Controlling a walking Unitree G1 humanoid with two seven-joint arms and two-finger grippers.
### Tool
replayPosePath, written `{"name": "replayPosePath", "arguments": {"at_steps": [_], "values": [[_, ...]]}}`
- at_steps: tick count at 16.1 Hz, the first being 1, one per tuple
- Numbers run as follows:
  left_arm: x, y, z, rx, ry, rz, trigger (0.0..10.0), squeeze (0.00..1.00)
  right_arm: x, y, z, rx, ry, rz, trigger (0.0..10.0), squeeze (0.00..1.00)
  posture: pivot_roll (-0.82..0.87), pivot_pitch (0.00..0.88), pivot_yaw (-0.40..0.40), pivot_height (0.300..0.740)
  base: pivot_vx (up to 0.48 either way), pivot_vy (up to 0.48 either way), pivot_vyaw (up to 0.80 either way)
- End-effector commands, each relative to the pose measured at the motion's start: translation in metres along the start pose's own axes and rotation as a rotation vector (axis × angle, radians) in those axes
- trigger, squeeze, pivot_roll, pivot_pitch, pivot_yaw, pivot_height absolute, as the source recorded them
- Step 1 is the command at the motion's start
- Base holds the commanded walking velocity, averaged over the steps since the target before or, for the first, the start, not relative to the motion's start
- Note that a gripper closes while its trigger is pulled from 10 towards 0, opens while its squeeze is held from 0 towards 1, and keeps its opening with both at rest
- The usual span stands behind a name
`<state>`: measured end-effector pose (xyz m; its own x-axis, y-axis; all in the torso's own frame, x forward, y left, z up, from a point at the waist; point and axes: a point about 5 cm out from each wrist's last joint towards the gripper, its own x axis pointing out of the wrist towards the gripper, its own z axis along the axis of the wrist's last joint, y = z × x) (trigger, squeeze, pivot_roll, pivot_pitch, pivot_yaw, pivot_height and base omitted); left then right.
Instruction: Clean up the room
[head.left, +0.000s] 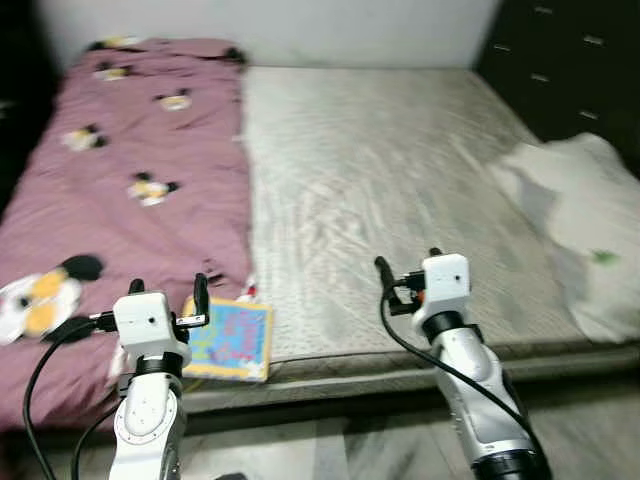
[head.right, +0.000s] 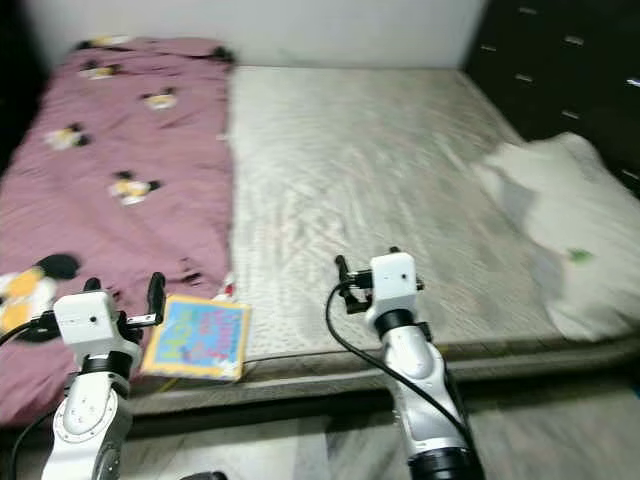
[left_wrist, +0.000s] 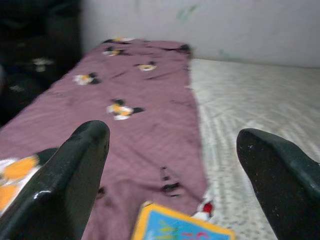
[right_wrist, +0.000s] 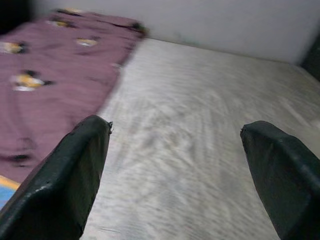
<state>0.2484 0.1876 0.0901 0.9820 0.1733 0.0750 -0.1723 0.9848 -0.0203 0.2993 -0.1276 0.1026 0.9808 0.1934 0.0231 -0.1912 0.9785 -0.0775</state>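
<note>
Robot's head cam looks down on a bed seen from its foot: a grey patterned mattress (head.left: 400, 180), w/ a mauve blanket (head.left: 130, 200) printed with cartoon mouse figures spread flat over the robot's-left half, running up to the white wall. Near the foot edge, just beside the blanket's hem, lies a colourful children's book (head.left: 232, 340), flat, yellow border and blue cover, partly overhanging the mattress edge. On the robot's-right side a crumpled white pillow or bedding bundle (head.left: 585, 220) sits against the dark dresser (head.left: 570, 60); can't tell which it is, pics are blurred. Left gripper (left_wrist: 175, 165) is raised just short of the bed, fingers spread wide and nothing between them, aimed along the blanket w/ the book's top corner low between the fingers, near but not touching. Right gripper (right_wrist: 175, 170) is likewise spread apart and empty, held over the bare mattress near the foot edge. Progress, as a judgement: cleanup looks barely begun. Blanket appears laid out, but the book is not yet picked up and the white bundle is untidied. Book seems the likeliest next item, closest to the left gripper.
</note>
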Motion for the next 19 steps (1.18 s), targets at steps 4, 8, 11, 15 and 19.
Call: {"name": "replayPosePath", "arguments": {"at_steps": [4, 8, 11, 15, 19], "values": [[-0.001, 0.001, -0.007, -0.002, 0.049, 0.012, 10.0, 0.00, 0.004, 0.002, 0.002, 0.007, 0.001, -0.010, 10.0, 0.00, 0.03, 0.073, -0.048, 0.740, 0.000, 0.000, 0.80], [-0.002, 0.010, -0.005, 0.019, 0.026, 0.015, 10.0, 0.00, -0.002, -0.004, -0.012, 0.052, 0.019, -0.088, 10.0, 0.00, 0.05, 0.059, -0.022, 0.740, 0.000, 0.000, 0.40], [-0.027, 0.015, -0.011, -0.053, 0.083, -0.015, 10.0, 0.00, -0.024, -0.015, -0.020, 0.012, 0.058, -0.069, 10.0, 0.00, 0.07, 0.061, -0.034, 0.740, 0.000, 0.000, 0.00], [-0.040, 0.022, -0.007, 0.026, 0.078, -0.030, 10.0, 0.00, -0.040, -0.030, -0.013, -0.039, -0.002, -0.120, 10.0, 0.00, 0.06, 0.079, -0.051, 0.740, 0.000, 0.000, 0.00], [-0.035, 0.009, 0.003, 0.052, 0.064, -0.167, 10.0, 0.00, -0.030, -0.033, -0.007, 0.010, 0.004, -0.159, 10.0, 0.00, 0.04, 0.096, -0.050, 0.740, 0.000, 0.000, 0.00]]}}
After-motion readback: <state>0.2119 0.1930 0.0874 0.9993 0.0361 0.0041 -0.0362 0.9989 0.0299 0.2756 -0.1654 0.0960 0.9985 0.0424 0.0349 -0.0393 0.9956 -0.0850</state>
